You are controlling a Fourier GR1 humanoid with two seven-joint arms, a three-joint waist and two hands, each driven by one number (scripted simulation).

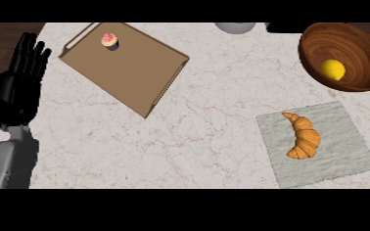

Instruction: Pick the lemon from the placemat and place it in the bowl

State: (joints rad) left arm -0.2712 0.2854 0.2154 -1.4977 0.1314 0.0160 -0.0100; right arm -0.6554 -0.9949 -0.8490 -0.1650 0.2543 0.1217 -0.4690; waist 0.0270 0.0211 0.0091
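A yellow lemon (333,69) lies inside the brown wooden bowl (312,55) at the upper right of the counter. Below the bowl sits a grey placemat (339,166) with a golden croissant (303,136) lying on it. My left hand (23,76) shows at the left edge, open with fingers straight and pointing up, holding nothing and far from the bowl and the mat. My right hand does not show anywhere in the head view.
A brown cutting board (133,66) lies tilted at the upper left with a small pink cupcake (110,40) near its far corner. A grey round object (235,27) peeks in at the top edge. Marble counter (209,122) spreads between board and mat.
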